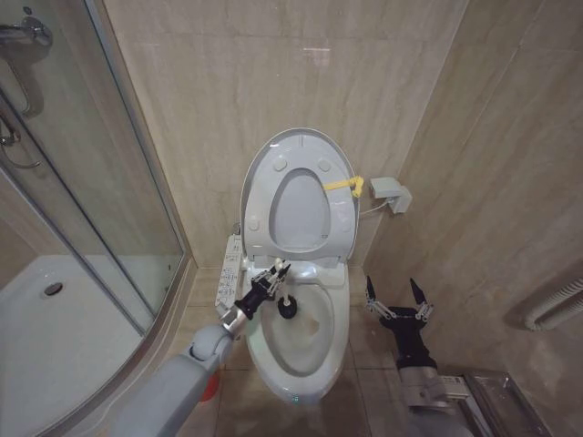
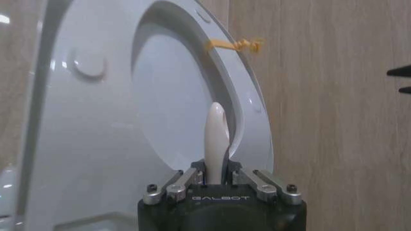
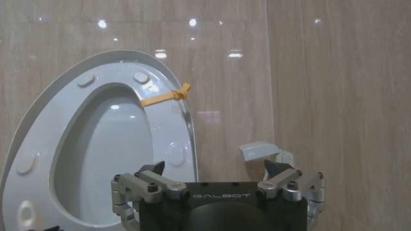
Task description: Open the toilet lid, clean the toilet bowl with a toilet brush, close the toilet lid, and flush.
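While the toilet lid (image 1: 301, 146) stands up, the left claw (image 1: 273, 278) holds the toilet brush (image 1: 286, 307) in the toilet bowl (image 1: 301, 350), the right claw (image 1: 398, 297) waits wide, and closing and flushing are left.

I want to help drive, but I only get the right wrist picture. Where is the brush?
Observer: The left end effector holds the brush; its dark head is down in the bowl.
Operator: Is my end effector helping?
Observer: No, the right end effector hangs open beside the toilet, near the wall.
Operator: What's on the other side?
Observer: A glass shower door, and a button panel along the bowl.
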